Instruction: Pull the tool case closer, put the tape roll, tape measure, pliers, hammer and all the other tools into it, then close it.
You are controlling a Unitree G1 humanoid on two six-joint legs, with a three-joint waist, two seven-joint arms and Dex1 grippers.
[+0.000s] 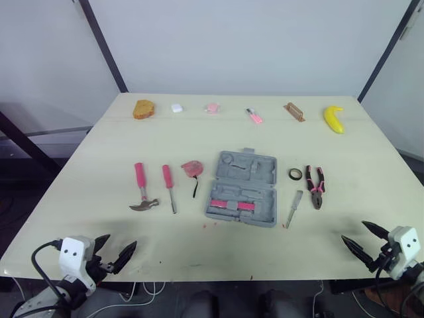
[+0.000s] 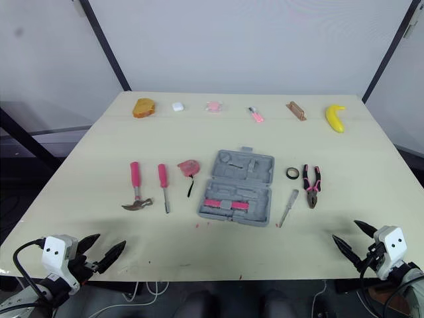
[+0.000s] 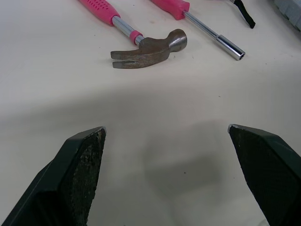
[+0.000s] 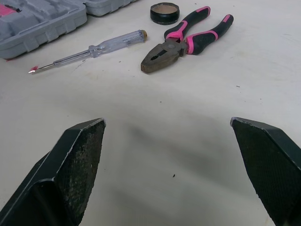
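The left fingers point(image 3: 82, 169) are spread wide and hold nothing, low over the near-left corner of the tabletop point(image 1: 79, 225); the right fingers point(image 4: 77, 160) are just as wide and empty at the near-right corner. Nothing has been touched yet. The tool case point(image 1: 242, 187) lies open and flat in the middle of the tabletop, well away from both, so the first pull means a long reach, and a grip on only one edge would likely swing the case round or fold its hinged halves instead of sliding it straight. The clear screwdriver point(image 1: 294, 209) lies just beside the case's near right corner and would probably be swept toward the near edge as the case comes forward. The tape roll point(image 1: 295, 173) and pliers point(image 1: 315, 185) lie farther right. The tape measure point(image 1: 192, 169), the pink screwdriver point(image 1: 169, 187) and the hammer point(image 1: 140, 192) lie to the left. All of them lie flat, so the fingers may scrape the tabletop and push a tool away. The banana point(image 1: 334, 119) and the other small things along the far edge could be mistaken for tools.
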